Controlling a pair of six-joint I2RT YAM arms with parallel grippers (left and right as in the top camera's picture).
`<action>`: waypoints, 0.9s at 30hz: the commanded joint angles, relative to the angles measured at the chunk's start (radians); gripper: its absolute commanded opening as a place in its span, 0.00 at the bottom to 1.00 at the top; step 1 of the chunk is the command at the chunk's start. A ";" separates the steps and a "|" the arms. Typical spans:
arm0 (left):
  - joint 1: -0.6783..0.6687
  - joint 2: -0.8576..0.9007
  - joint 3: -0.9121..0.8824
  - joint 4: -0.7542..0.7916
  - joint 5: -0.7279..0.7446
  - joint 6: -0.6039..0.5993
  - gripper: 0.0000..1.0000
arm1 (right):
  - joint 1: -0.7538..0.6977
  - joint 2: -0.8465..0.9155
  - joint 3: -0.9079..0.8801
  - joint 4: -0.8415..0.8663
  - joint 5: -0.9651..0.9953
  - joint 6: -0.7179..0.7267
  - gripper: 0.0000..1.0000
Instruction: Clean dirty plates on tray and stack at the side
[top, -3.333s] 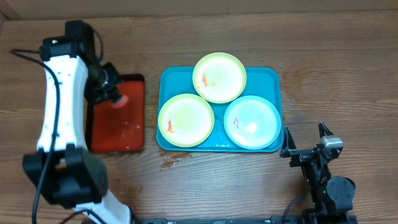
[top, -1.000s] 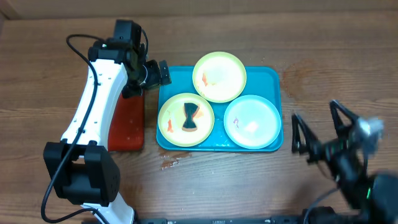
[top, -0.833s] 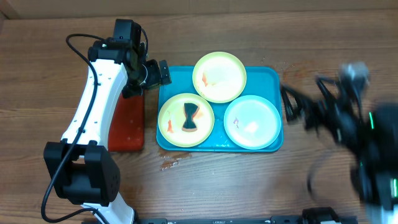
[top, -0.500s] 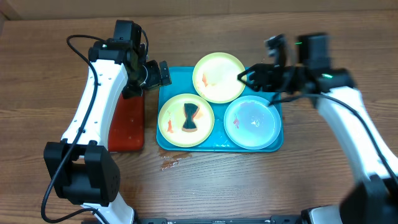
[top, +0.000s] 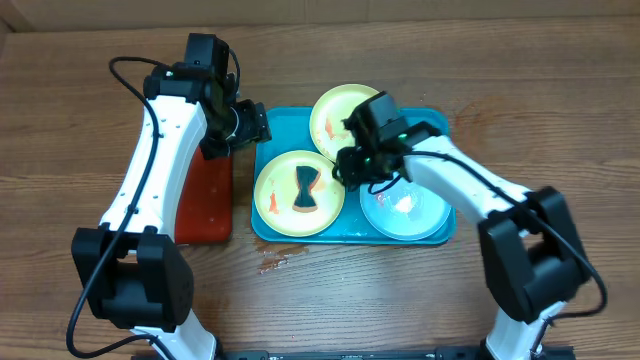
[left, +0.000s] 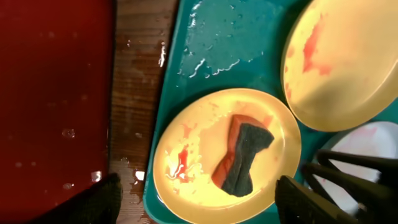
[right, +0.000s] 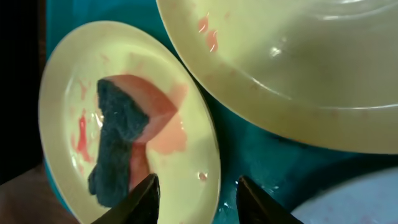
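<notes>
Hovering my right pincer partly open beside the sponge, I judged it needed centring before closing.

The overhead view looks straight down on the whole surface. Both wrist views look down from close, sharing the yellow plate and tray.

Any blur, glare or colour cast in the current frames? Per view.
Overhead: sharp, even light, but motion blur on the right gripper. Left wrist: warm cast, the sponge plate reads orange-yellow; glints on the wet tray. Right wrist: very close, own fingertips soft, glare streaks on the upper plate.
</notes>
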 joint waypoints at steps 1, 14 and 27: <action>-0.037 -0.017 -0.005 -0.003 0.009 0.039 0.76 | 0.017 0.010 0.014 0.005 0.077 0.010 0.41; -0.126 -0.016 -0.182 0.121 0.009 0.036 0.72 | 0.014 0.099 0.009 -0.035 0.072 0.038 0.33; -0.160 -0.016 -0.341 0.287 0.069 0.036 0.40 | 0.014 0.099 0.010 -0.031 0.071 0.058 0.04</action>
